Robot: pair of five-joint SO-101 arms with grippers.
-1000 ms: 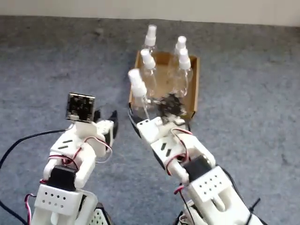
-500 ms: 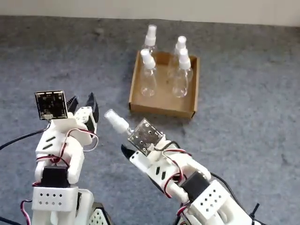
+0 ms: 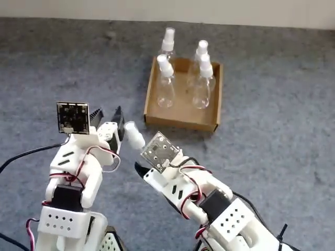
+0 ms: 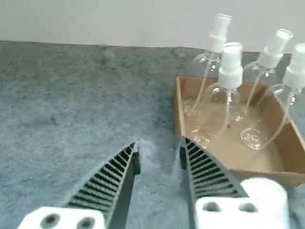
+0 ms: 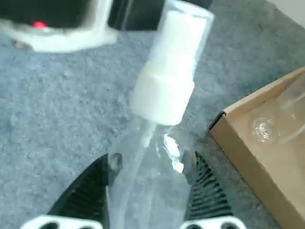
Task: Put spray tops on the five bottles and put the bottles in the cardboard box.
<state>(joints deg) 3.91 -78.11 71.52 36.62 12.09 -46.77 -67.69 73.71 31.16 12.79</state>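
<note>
Cardboard box [image 3: 180,123] on grey carpet [image 3: 277,104], pale wall [image 3: 157,8] behind

A grey, carpet-like table [image 3: 52,68] carries the cardboard box [image 3: 180,123]; four bottles stand inside it.

**3 cameras, 1 shared box**

The high camera sits above and behind both arms and looks down and forward. In its view the arms are at 7 and 5 o'clock and the cardboard box [image 3: 180,124] is toward 12. The left wrist camera looks low along the left gripper [image 4: 158,144] toward that box [image 4: 228,155]. The right wrist camera sits very close to the bottle [image 5: 157,119] in the right gripper [image 5: 151,161], with a corner of the box [image 5: 248,157] beyond.
</note>
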